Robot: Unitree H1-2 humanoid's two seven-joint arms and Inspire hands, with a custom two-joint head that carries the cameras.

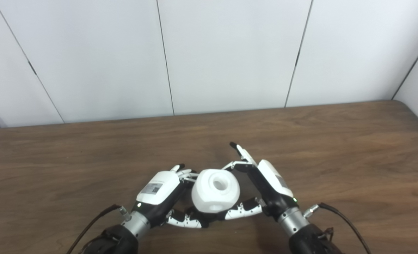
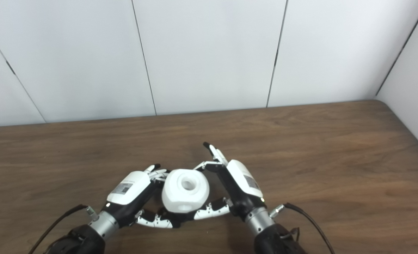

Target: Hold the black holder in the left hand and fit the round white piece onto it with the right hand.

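White piece (image 1: 215,191): round, hole facing up, low centre of frame, between both robot hands. Holder (image 1: 198,216): black, mostly hidden beneath the piece, only a dark sliver showing; seating cannot be judged. Left robot hand (image 1: 166,197): fingers curled under and around the holder, gripping it. Right robot hand (image 1: 262,183): thumb touching the piece's lower side, fingers spread behind; grip uncertain. Surface (image 1: 336,148): brown wood. Room: white panelled wall (image 1: 230,53).

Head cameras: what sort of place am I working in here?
Probably a lab or test booth: a bare wood-grain table, plain white panelled walls close behind, and only the round white piece between both hands.
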